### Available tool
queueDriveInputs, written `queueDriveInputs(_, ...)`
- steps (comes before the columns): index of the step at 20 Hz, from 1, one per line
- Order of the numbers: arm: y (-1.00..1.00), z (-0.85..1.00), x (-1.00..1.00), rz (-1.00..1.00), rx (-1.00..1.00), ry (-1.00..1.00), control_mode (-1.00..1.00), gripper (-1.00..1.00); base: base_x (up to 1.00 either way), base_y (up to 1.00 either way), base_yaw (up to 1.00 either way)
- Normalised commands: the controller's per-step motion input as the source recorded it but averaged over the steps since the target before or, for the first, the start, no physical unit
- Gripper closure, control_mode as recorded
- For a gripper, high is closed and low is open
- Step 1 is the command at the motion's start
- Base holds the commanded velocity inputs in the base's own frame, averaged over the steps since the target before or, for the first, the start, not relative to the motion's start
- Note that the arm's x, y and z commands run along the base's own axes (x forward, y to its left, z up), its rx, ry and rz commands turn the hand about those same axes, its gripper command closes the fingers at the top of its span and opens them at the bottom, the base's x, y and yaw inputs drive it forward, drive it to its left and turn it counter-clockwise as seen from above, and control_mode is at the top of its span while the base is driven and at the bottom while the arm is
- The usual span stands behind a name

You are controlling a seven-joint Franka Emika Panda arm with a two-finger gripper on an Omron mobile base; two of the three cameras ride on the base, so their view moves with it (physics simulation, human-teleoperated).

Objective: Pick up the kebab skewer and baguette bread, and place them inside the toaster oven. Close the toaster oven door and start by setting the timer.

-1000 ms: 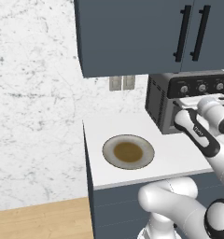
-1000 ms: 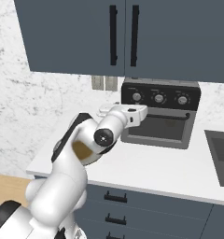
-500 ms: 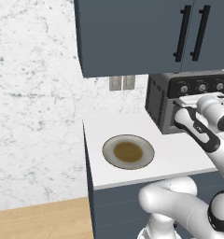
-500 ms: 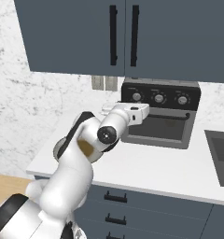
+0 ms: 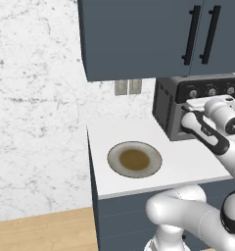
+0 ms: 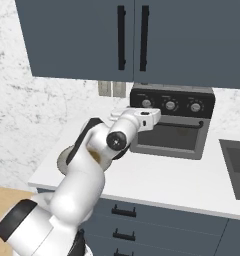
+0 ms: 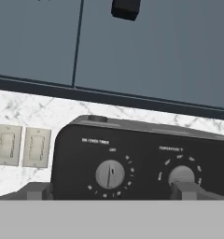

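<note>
The black toaster oven (image 6: 207, 131) stands at the back of the counter, its vented side (image 5: 164, 105) facing left. The toaster oven door (image 6: 167, 139) stands upright and shut under its bar handle. My gripper (image 6: 153, 116) hovers open at the left end of the knob panel, just in front of it, also seen as gripper (image 5: 192, 106). In the hand view the gripper (image 7: 111, 191) frames the leftmost round knob (image 7: 110, 173), with one grey fingertip (image 7: 38, 190) on each side and nothing held. The kebab skewer and baguette bread are out of view.
A grey plate (image 5: 112, 156) with a brown centre lies bare on the white counter, left of the oven. A sink (image 6: 237, 170) is set in at the right. Dark wall cabinets (image 5: 139, 34) hang just above the oven. Two wall outlets (image 7: 20, 145) sit left of it.
The hand has risen slightly along the oven's front toward the knob panel, and the elbow has swung closer to the oven. The jaws stay open.
</note>
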Motion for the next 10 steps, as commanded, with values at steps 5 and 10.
queueDriveInputs(5,0.0,0.0,0.13,0.0,0.0,0.0,-1.0,-1.0,0.0,0.0,0.0)
queueDriveInputs(10,0.0,-0.01,0.01,0.0,0.0,0.0,-1.0,-1.0,0.0,0.0,0.0)
